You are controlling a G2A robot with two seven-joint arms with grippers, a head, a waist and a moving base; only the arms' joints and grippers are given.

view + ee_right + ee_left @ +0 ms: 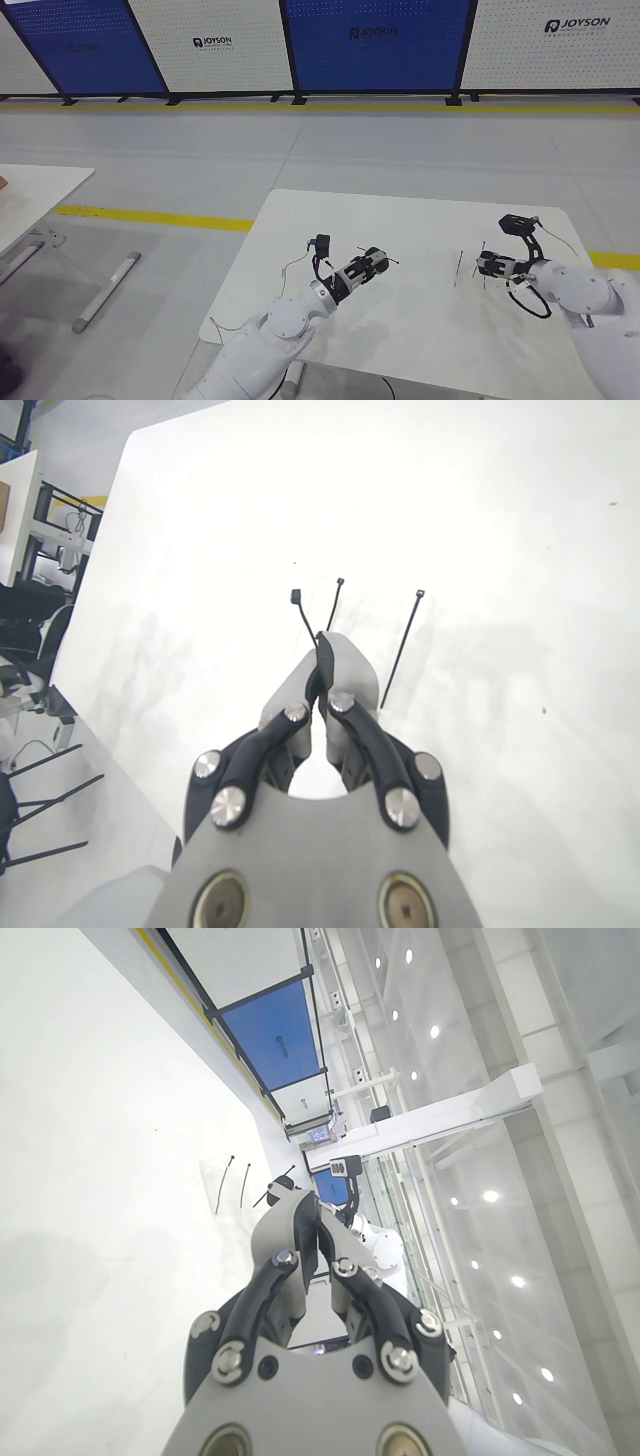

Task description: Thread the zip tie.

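Observation:
My left gripper (378, 260) (316, 1208) hovers over the middle of the white table (420, 220), shut, with a thin black zip tie (392, 261) crossing its tip in the top view. To the right, my right gripper (482, 265) (320, 645) is held well above the table, shut on another black zip tie (302, 612) whose head sticks out ahead of the fingers. Two loose zip ties (336, 600) (402, 645) lie on the table just beyond it. They are also seen lying side by side (223, 1183) in the left wrist view.
The table's front edge (100, 610) drops off to the floor, where chair legs (45, 800) stand. A second white table (30, 190) stands at the far left. Blue and white panels (380, 45) line the back.

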